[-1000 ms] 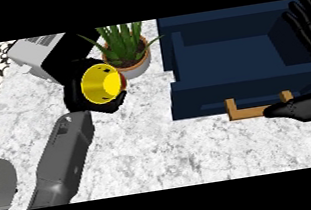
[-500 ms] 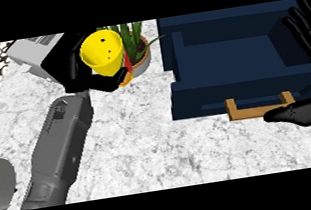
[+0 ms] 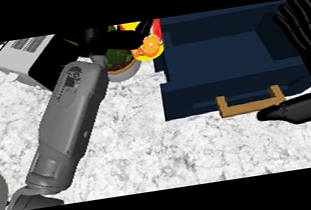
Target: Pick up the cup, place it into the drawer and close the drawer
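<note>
The yellow cup (image 3: 146, 45) is up at the far edge of the head view, just left of the open dark blue drawer (image 3: 219, 62). My left hand (image 3: 101, 41) is shut on it and hides most of it; only a yellow-orange part shows. The grey left forearm reaches far across the counter. My right hand (image 3: 308, 48) is open by the drawer's right side, fingers straight up, thumb sticking out near the wooden handle (image 3: 251, 103). The drawer's inside looks bare.
A potted plant (image 3: 123, 65) stands just under my left hand, against the drawer's left wall. A grey box-shaped appliance (image 3: 26, 56) sits at the back left. White marble counter (image 3: 165, 151) stretches in front of the drawer.
My left arm has stretched farther forward and to the right, carrying the cup from left of the plant to right of it, close to the drawer's left wall. The right hand has stayed still.
</note>
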Robot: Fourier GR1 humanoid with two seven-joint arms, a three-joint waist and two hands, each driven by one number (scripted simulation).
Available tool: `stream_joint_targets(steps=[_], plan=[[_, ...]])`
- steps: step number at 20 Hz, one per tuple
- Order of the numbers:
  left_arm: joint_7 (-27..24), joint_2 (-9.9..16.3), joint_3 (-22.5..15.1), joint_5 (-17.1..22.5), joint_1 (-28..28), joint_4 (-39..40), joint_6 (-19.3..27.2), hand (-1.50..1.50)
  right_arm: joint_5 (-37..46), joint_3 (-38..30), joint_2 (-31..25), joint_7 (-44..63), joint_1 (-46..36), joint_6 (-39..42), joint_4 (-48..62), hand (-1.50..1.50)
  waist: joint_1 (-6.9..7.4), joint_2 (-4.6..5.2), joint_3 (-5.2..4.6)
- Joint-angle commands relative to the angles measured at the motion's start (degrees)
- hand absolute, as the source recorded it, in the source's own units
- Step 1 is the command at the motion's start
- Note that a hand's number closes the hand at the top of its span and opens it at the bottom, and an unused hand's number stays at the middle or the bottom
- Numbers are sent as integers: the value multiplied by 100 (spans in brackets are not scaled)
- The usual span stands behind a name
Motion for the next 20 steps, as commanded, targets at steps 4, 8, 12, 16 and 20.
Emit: stream_joint_targets(steps=[4,8,12,16,20], plan=[[811,-259,-808,292,-1565,1469,825,150,0,-17,11,-42,-392,-40,285,-150,-253,136,10],[939,-263,-1444,599,-1670,2035,635,150,-22,112,72,-131,-464,39,240,-150,-464,163,13],[804,-265,-1758,698,-1598,2485,344,150,49,195,152,-264,-494,28,320,-150,-612,243,14],[960,-266,-2053,920,-1673,2640,279,150,28,246,169,-359,-421,121,353,-150,-777,261,18],[553,-266,-2097,1386,-1393,2404,270,-150,-104,472,189,-296,-624,351,334,-150,-938,295,7]])
